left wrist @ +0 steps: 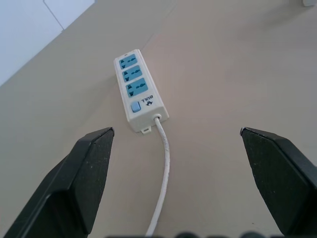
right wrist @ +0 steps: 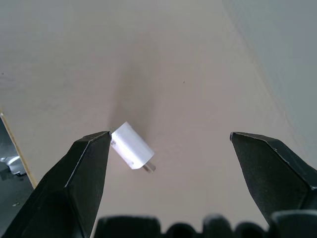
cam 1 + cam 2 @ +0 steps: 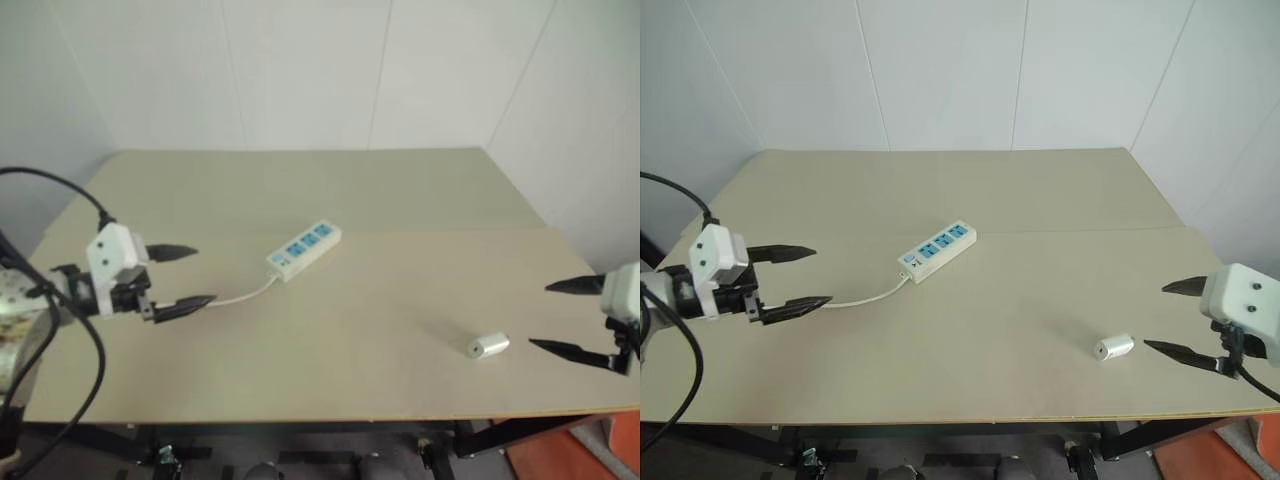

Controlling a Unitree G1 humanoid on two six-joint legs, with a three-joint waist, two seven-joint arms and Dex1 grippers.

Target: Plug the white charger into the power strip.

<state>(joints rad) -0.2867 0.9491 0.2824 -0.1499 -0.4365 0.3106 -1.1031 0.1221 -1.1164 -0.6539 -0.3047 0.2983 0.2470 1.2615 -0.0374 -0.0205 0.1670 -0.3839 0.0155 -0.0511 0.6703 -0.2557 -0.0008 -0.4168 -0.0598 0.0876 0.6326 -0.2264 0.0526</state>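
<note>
The wide beige rectangular table [image 3: 330, 200] is carrying both task items, well apart from each other. The long white plastic power strip with three blue sockets [image 3: 304, 250] is lying diagonally left of centre, sockets facing up, its thin white cord [image 3: 245, 296] trailing toward the left end effector [image 3: 182, 276]. That end effector is hovering above the table with its black fingers spread wide, holding nothing; it is probably stationed there to steady the strip. The right end effector [image 3: 1174, 319] is also standing fully open and empty, aimed at the small white rounded charger [image 3: 1113, 347], which is lying on its side near the table's front right edge, just beside the fingertips.

The left wrist view is showing more clearly than the head views a small switch [image 1: 135, 106] at the cord end of the strip. The right wrist view is revealing the charger's metal prongs [image 2: 150, 167], apparently pointing away from the near finger [image 2: 74, 183], though the angle is leaving this uncertain.
</note>
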